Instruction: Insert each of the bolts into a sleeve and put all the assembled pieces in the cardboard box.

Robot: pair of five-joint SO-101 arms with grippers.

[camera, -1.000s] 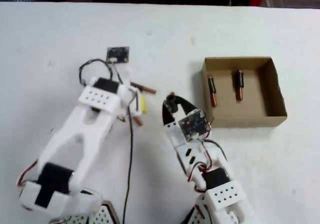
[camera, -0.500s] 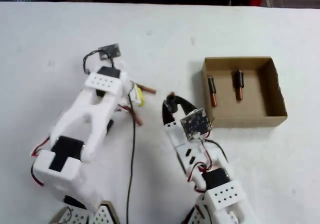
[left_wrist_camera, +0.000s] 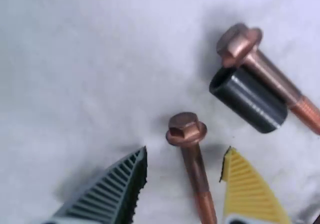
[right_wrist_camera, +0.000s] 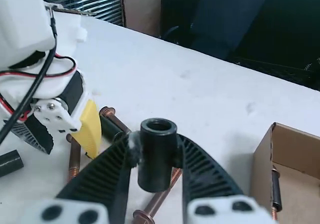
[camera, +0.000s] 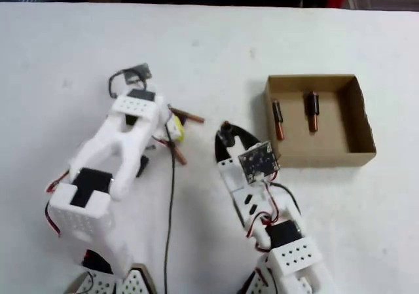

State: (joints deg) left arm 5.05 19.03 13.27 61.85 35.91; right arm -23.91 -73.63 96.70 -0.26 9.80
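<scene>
A bolt (left_wrist_camera: 186, 130) on the table (camera: 78, 38), left of the cardboard box (camera: 314, 80), is straddled by the left gripper (left_wrist_camera: 185, 156), fingers spread wide for a pickup. A sleeve (right_wrist_camera: 158, 159) is clamped upright in the right gripper (right_wrist_camera: 155, 145), bore up, seemingly for insertion.

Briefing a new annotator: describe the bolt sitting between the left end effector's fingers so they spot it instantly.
On the white table, left of the cardboard box, find the left end effector, open above the tabletop. The target bolt lies bare between its grey and yellow fingers, head pointing away from them. The neighbouring bolt has a dark sleeve lying against it.
</scene>
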